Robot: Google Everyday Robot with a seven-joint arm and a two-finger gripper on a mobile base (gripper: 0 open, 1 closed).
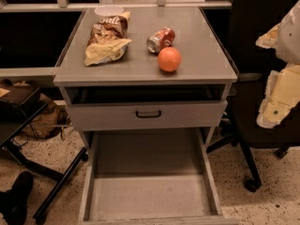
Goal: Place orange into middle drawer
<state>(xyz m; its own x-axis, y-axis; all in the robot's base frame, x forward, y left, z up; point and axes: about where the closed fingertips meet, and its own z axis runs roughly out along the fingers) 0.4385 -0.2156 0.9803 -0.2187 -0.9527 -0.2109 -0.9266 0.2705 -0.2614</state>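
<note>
Orange (pixel 169 59) sits on desk (pixel 206 36) top, near-right part, just beside red soda can (pixel 161 39), on the can's near side; touching or not, can't tell. Probably firm, smooth-skinned, moderate weight. It's round, so it will likely roll if nudged. Best hold looks like top-down across the widest part, with a modest squeeze. The can lies on its side and crowds the far-left approach. Chip bag (pixel 108 39) is further left, well apart.

Below the top is a drawer front (pixel 187 115) with black handle. The drawer (pixel 150 196) below that is pulled out toward the near side: low walls, plain grey floor showing.

Gripper (pixel 276 97) hangs at the right edge, off the desk, well apart from orange; spread open. Dark chair (pixel 243 102) on the right, speckled floor (pixel 281 196).
</note>
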